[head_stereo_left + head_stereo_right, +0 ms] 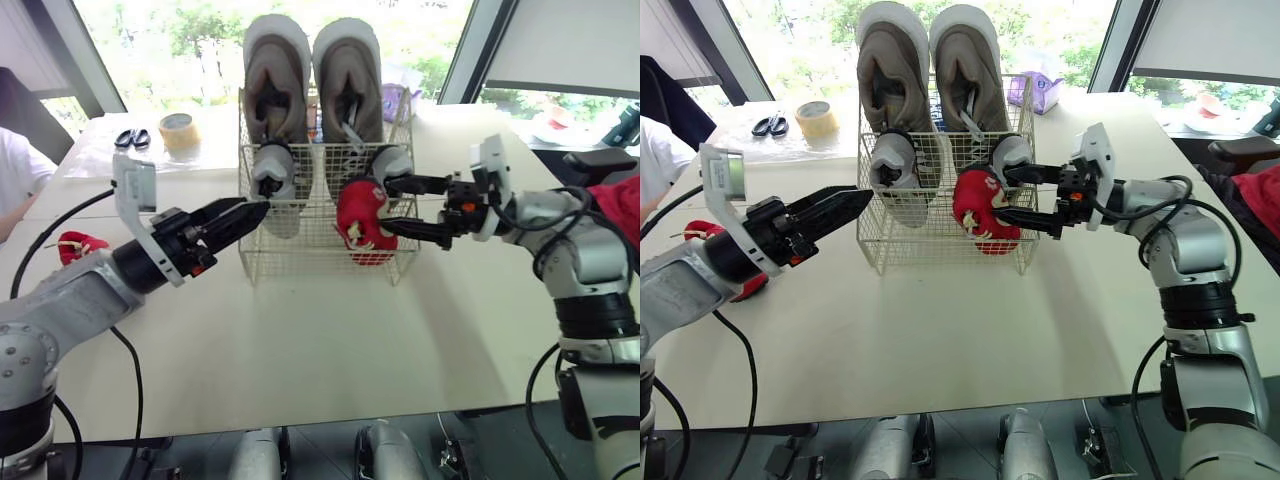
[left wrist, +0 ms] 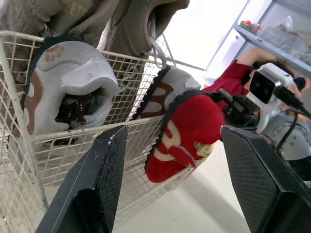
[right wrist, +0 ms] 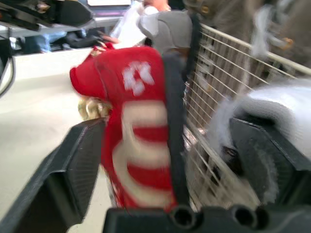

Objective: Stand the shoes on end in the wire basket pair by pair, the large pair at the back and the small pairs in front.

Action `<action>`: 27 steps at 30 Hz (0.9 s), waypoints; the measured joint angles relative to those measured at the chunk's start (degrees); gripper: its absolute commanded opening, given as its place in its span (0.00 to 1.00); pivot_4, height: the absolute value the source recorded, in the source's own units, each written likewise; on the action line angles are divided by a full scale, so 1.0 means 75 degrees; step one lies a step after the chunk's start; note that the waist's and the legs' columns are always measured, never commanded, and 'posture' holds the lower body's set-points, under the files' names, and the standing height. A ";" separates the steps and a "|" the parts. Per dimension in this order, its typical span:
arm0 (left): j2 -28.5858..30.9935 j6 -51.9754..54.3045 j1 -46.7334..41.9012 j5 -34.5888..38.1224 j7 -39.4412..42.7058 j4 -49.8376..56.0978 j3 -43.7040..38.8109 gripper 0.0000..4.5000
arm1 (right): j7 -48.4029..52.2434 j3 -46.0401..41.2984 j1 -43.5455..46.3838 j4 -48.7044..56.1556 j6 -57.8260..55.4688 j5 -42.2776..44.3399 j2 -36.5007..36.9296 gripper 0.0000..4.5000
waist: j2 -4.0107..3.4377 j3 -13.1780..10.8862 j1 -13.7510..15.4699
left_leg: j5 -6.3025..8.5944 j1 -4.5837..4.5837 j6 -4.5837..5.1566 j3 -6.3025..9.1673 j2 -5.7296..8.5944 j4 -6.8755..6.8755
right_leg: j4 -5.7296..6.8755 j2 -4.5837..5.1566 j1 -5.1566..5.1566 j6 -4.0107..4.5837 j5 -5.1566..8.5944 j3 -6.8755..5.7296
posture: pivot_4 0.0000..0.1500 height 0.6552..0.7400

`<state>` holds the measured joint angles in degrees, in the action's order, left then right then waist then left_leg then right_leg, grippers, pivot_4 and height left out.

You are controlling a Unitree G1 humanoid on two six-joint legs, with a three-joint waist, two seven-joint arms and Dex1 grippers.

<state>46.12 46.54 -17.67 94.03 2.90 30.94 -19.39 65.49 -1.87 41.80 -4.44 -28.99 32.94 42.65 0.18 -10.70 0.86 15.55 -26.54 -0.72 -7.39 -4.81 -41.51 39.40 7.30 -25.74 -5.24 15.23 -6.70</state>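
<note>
— What sits at the far left?
— The other red shoe [image 1: 78, 245]. It lies on the surface [image 1: 300, 350] beside the left arm, well apart from the basket [image 1: 300, 255]. Further back lie scissors [image 1: 131, 138] and a roll of tape [image 1: 180, 133], which have no part in the job.

— And the left gripper?
— The left gripper [image 1: 250, 213] hangs just off the basket's left front corner, jaws spread and holding nothing. My guess is that it waits there to steady the wire.

— Which pairs are already in?
— The large pair [image 1: 278, 75] stands on end at the back. A small grey pair [image 1: 272, 170] stands on end in front of it, as the task wants.

— Where is the red shoe by the right gripper?
— The red shoe [image 1: 362, 218] stands upright, clear of the surface, against the right part of the basket's front wire. It seems to be inside that wire, already in.

— Who held it?
— The right gripper [image 1: 388, 207], reaching in from the right. Its jaws are set wide and, by the look, have let go of the shoe. One jaw lies close to the grey shoe behind the wire.
</note>
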 measured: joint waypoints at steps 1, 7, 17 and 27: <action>0.0000 -0.0005 0.0013 -0.0006 0.0015 0.0000 -0.0002 0.70 | -0.0097 -0.0183 -0.0126 0.0195 -0.0217 0.0074 0.0112 0.98 | 0.0000 0.0000 -0.0005 | 0.0000 0.0000 0.0000 0.0000 0.0000 0.0000 | -0.0003 0.0000 0.0001 0.0000 0.0000 0.0000 | 1.00 0.29; -0.0005 -0.0068 0.0109 -0.0018 0.0117 -0.0024 0.0021 0.70 | -0.0687 -0.0976 -0.0387 0.1199 -0.1199 0.0683 0.0334 0.98 | 0.0000 0.0000 -0.0032 | -0.0003 0.0010 -0.0005 0.0000 0.0000 0.0019 | -0.0003 -0.0001 -0.0001 0.0001 0.0000 0.0001 | 1.00 0.29; 0.1265 0.0302 -0.0152 -0.0829 0.1567 -0.0843 -0.0114 0.70 | -0.1827 -0.0616 -0.0156 0.3163 -0.2380 0.1203 0.0325 0.98 | 0.0000 0.0000 -0.0047 | -0.0005 0.0007 -0.0009 -0.0006 0.0000 0.0041 | -0.0007 -0.0003 -0.0022 0.0004 0.0001 0.0003 | 1.00 0.29; 0.1766 0.0659 -0.0017 -0.0762 0.2718 -0.0346 -0.0584 0.70 | -0.4840 0.0808 -0.0784 0.5175 -0.3198 0.0129 -0.1242 0.98 | 0.0013 0.0003 -0.0014 | -0.0011 0.0004 -0.0020 -0.0006 0.0003 0.0048 | -0.0010 0.0000 -0.0020 0.0005 -0.0002 0.0003 | 1.00 0.29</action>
<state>59.37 51.48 -17.80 88.31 23.28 28.35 -23.78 29.19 4.19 35.92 34.38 -52.98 33.91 33.33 0.28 -10.68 0.75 15.46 -26.51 -0.87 -7.43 -4.78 -41.15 39.33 7.29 -25.89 -5.20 15.22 -6.68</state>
